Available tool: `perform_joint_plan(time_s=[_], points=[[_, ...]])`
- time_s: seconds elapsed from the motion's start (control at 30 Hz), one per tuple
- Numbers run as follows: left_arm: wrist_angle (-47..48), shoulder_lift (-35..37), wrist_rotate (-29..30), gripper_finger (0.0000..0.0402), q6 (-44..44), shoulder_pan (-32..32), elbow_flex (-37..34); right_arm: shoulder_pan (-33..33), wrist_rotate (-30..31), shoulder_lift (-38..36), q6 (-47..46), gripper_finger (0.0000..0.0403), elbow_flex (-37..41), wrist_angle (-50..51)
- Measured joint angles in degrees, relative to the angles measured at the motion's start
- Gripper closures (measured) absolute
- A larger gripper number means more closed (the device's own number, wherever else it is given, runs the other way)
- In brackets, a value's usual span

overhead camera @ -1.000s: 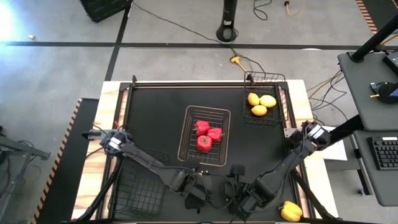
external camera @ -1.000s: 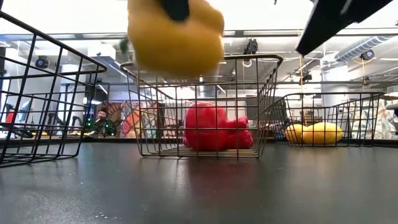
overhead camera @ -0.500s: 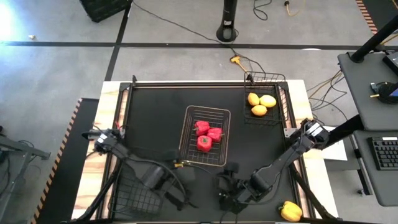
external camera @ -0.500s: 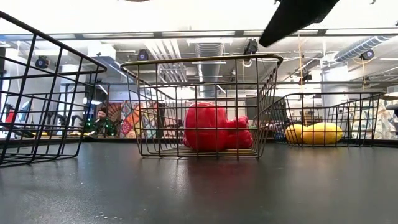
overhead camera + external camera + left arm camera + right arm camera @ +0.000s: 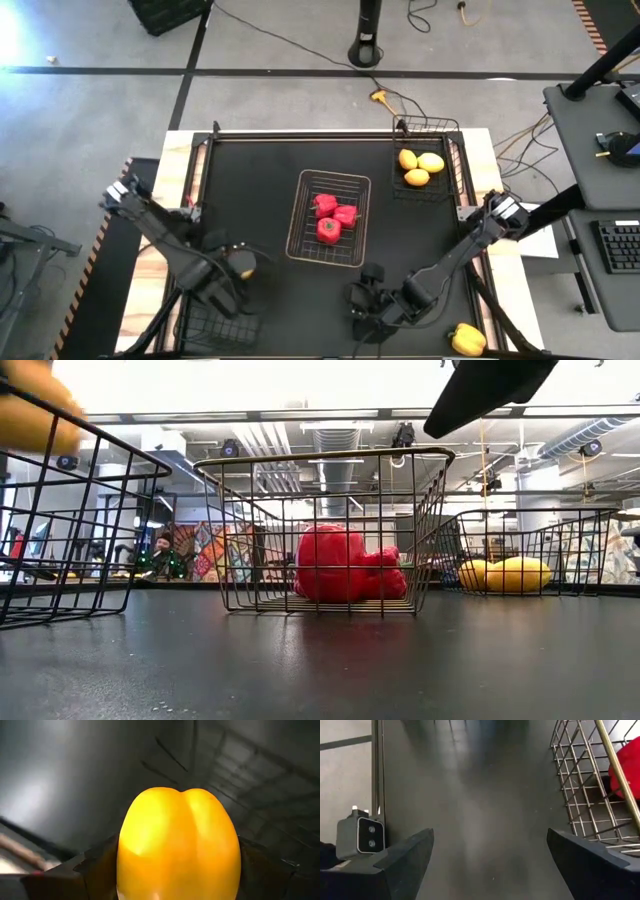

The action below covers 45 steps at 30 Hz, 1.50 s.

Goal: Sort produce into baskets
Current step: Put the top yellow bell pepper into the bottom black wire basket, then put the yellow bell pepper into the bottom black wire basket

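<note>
My left end effector is clamped on a yellow pepper, holding it above the counter beside the black basket at the near-left corner. It looks light, rigid and slick, so I judge the broad flanks the safest hold. My right end effector waits spread wide over the dark matte counter near the pale basket; behind is a cluttered workshop.

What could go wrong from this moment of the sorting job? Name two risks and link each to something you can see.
1. The left gripper carries a yellow pepper near the rim of the black basket; released early, it might land on the table.
2. A second yellow pepper sits on the black mat at the table's corner; a nudge from the right gripper could push it off.
</note>
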<state>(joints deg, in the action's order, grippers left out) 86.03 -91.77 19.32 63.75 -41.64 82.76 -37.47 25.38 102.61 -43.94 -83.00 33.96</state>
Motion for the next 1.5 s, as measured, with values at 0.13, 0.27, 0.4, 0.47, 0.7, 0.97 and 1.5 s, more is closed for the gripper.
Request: perform_joint_plan(time_s=[0.13, 0.27, 0.4, 0.47, 0.7, 0.97, 1.5], points=[[-13.77, 5.79, -4.49, 0.0093, 2.43, -0.47, -13.32, 0.02, -0.82, -0.35, -2.02, 0.0021, 0.00, 0.88], [-24.25, 8.33, -6.99, 0.0092, 3.20, 0.30, -22.43, 0.02, -3.78, -1.43, -10.21, 0.0021, 0.00, 4.77], [-26.75, 8.15, -7.68, 0.0082, 4.34, 0.53, -27.11, 0.02, -5.95, -2.51, -15.82, 0.0021, 0.00, 8.60], [-27.84, 7.48, -8.44, 0.0074, 4.35, 0.49, -28.86, 0.01, -6.06, -2.78, -16.04, 0.0021, 0.00, 9.75], [-29.77, 6.79, -10.09, 0.0044, 4.50, 0.66, -30.15, 0.02, -7.56, -3.17, -17.63, 0.0021, 0.00, 8.98], [-19.48, 6.85, -10.53, 0.0022, 1.82, 0.58, -24.52, 1.42, -23.43, -4.22, -27.54, 0.0021, 0.00, 13.36], [-24.36, 6.86, 14.35, 0.0020, -6.45, 0.36, -6.80, -14.04, -49.74, -4.98, -50.34, 0.0021, 0.77, 34.75]])
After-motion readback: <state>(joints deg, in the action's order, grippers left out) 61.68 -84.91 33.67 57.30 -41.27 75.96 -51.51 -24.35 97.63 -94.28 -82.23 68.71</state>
